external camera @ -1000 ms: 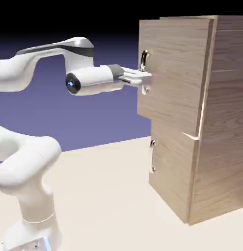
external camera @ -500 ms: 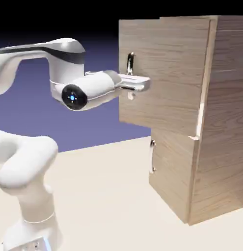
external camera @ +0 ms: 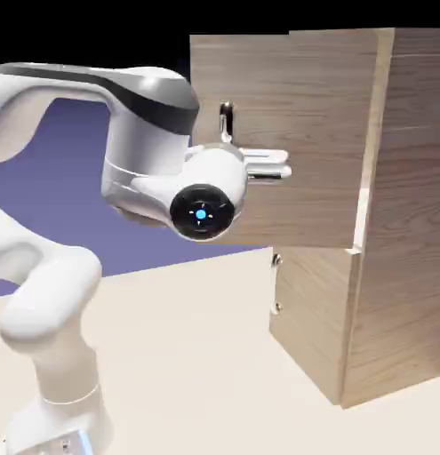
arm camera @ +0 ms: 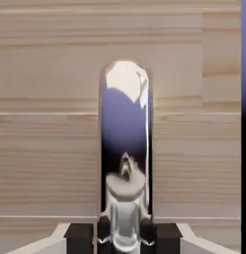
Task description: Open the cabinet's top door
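The cabinet stands at the exterior view's right, tall and light-brown wood-grain. Its top door hangs swung out toward the left, away from the cabinet body. My gripper is shut on the door's silver bar handle; only the handle's upper end shows above the hand. In the hand view the handle rises as a shiny curved bar between my dark fingertips, with the door's wood filling the background. There my gripper clamps the bar's lower part.
The shorter bottom door is flush with the cabinet, and its small metal handle sits at its left edge. My white arm rises from the lower left over the pale table.
The top door has swung further out toward the left with the handle in my grip. My hand moved right and turned, so its wrist end now faces the camera.
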{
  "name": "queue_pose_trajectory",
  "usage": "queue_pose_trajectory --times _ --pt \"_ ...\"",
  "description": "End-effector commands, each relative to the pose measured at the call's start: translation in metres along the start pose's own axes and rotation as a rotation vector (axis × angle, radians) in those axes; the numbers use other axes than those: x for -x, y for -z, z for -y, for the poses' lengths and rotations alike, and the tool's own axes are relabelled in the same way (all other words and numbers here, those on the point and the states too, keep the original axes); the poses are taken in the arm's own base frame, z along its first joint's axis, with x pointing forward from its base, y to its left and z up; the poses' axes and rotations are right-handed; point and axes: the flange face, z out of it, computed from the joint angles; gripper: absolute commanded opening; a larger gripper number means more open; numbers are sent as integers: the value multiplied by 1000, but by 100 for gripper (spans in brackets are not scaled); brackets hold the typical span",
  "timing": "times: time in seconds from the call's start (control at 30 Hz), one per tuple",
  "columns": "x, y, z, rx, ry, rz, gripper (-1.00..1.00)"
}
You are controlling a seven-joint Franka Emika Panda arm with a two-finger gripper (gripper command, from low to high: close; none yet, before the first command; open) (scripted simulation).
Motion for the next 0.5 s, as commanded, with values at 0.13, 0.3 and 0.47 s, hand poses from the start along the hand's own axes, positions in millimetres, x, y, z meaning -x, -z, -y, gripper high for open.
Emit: queue_pose_trajectory --times 0.13,0.3,0.47 --pt "17 32 17 104 0 -104 -100" --pt "34 58 34 197 0 -197 -100" --pt "44 70 44 244 0 -244 100"
